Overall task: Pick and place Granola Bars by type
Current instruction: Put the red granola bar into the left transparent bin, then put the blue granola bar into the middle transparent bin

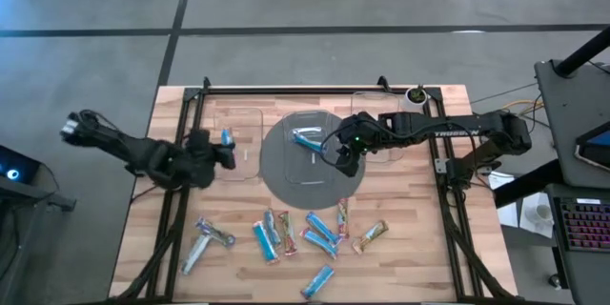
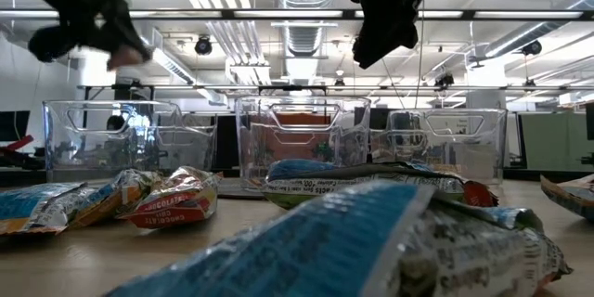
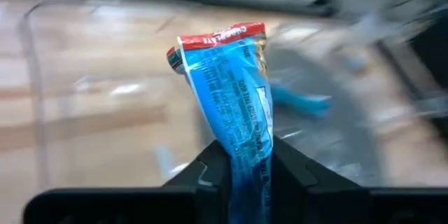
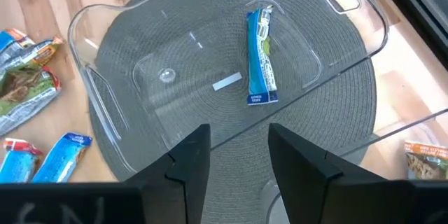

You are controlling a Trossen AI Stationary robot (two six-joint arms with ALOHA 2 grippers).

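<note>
My left gripper (image 1: 221, 149) is shut on a light-blue granola bar (image 1: 227, 137) and hangs over the left clear tray (image 1: 238, 143). It shows high at the left of the low view as the left gripper (image 2: 97, 23). My right gripper (image 4: 239, 157) is open and empty above the middle clear tray (image 4: 105, 105). That tray sits on the round grey plate (image 1: 276, 176). One light-blue bar (image 4: 260, 56) lies flat on the tray's floor. Several bars in blue, tan and multicoloured wrappers (image 1: 286, 233) lie loose on the near part of the table. My left gripper pinches the light-blue bar between its two fingers at one end (image 3: 246, 155). The rest of the wrapper sticks out past the fingertips to its crimped, red-edged free end (image 3: 220, 40). The bar is lifted clear, above the left tray.
A third clear tray (image 1: 381, 119) stands to the right of the plate, near the table's far edge. A black frame rail (image 1: 305, 89) runs along the far edge, with side rails at left and right. Loose bars fill the foreground of the low view (image 2: 371, 241).
</note>
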